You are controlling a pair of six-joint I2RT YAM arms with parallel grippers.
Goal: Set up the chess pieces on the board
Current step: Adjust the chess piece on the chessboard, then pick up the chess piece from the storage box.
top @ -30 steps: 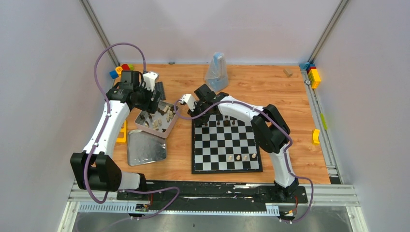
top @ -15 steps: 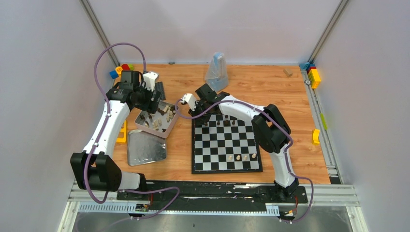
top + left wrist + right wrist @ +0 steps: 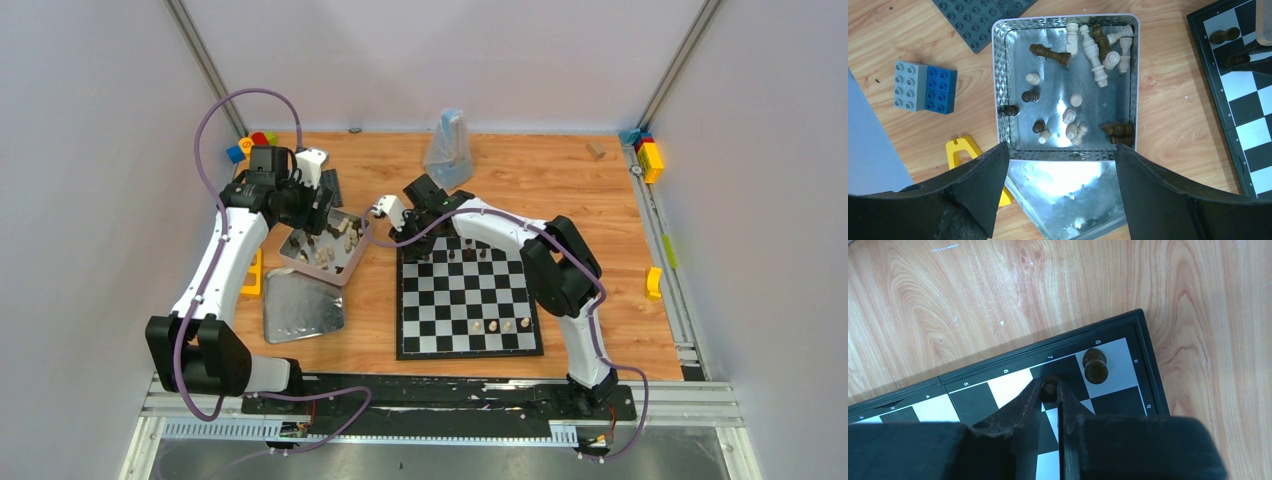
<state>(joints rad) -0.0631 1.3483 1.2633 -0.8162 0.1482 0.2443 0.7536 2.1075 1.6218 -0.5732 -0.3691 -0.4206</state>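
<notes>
My right claw (image 3: 420, 248) seats a small dark brown turned pawn (image 3: 1050, 382) on the second row from the far edge; my left claw (image 3: 316, 220) hovers.

Top view: I am down at the far left corner of the flat black-and-white chequered board (image 3: 470, 353), my left over the rectangular silver metal tin (image 3: 318, 274); grips are too small to tell here. Left wrist view: that claw gapes wide and empty above jumbled cream and dark turned pieces (image 3: 1093, 47). Right wrist view: my fingers pinch narrow on the pawn, one square from a dark piece (image 3: 1095, 365) in the corner. I judge it needs centring, then a slight parting and a straight rise, lest the neighbour topple.
</notes>
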